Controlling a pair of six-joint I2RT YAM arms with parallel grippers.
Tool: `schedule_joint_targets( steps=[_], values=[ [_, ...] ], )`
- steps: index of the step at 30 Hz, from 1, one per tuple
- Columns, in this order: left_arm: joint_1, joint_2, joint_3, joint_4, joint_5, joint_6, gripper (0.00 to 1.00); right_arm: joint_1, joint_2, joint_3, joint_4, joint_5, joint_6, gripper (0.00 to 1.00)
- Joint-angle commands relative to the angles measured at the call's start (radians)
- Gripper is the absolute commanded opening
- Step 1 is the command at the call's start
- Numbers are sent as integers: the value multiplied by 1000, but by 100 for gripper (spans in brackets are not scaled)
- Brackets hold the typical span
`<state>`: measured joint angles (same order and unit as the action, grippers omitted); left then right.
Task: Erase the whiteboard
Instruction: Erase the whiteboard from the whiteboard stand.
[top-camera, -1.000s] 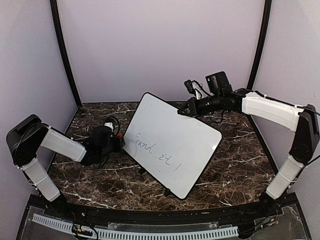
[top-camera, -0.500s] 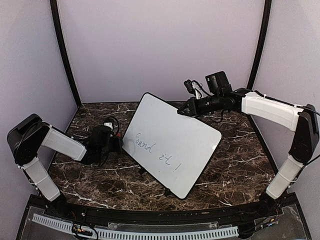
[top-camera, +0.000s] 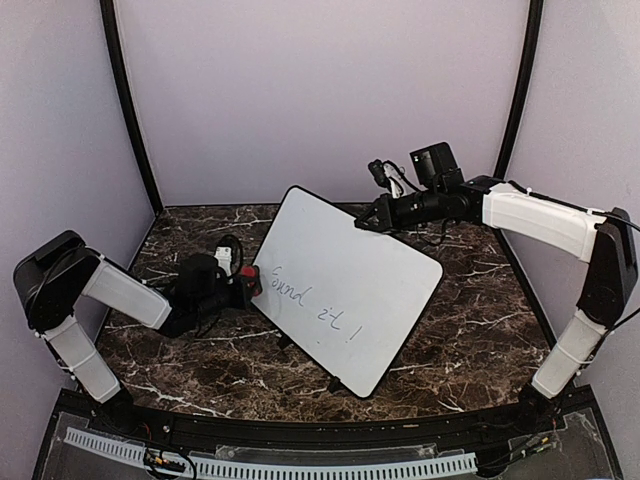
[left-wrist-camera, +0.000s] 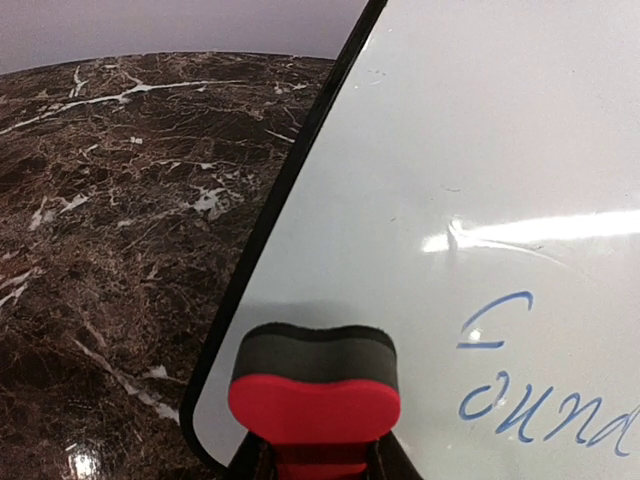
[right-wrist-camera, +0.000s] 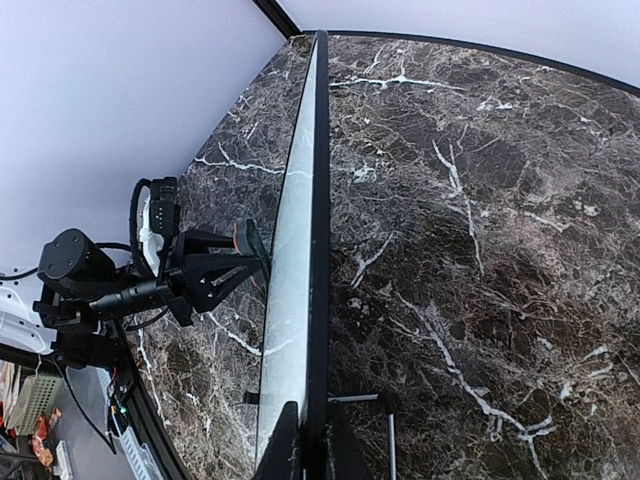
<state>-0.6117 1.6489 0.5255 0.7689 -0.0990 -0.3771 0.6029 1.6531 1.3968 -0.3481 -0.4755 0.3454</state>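
Left gripper (top-camera: 241, 288), jaws clamping eraser (left-wrist-camera: 313, 385), has reached left edge of board (top-camera: 360, 265), whose top rim right gripper (top-camera: 363, 222), jaws shut, pinches; wiping starts, so next sweep across writing (left-wrist-camera: 520, 400).

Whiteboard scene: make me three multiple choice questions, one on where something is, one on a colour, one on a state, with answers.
1. Where is the eraser?
A. at the whiteboard's left edge
B. by its far corner
C. under it

2. What colour is the handwriting?
A. red
B. blue
C. green

3. How is the whiteboard?
A. lying flat
B. tilted up, its far edge gripped by the right hand
C. wiped blank

Answers: A, the left hand holds the eraser there; B, the letters read blue; B, the right wrist view shows the rim between shut fingers.
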Motion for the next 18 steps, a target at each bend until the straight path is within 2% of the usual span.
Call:
schedule_joint_targets(
  steps=[1, 18],
  values=[
    [-21, -20, 13, 73, 111, 8, 0, 46, 57, -28, -66, -68, -102, 0],
    [-22, 42, 211, 46, 188, 40, 0, 46, 51, -15, -76, -66, -98, 0]
  ],
)
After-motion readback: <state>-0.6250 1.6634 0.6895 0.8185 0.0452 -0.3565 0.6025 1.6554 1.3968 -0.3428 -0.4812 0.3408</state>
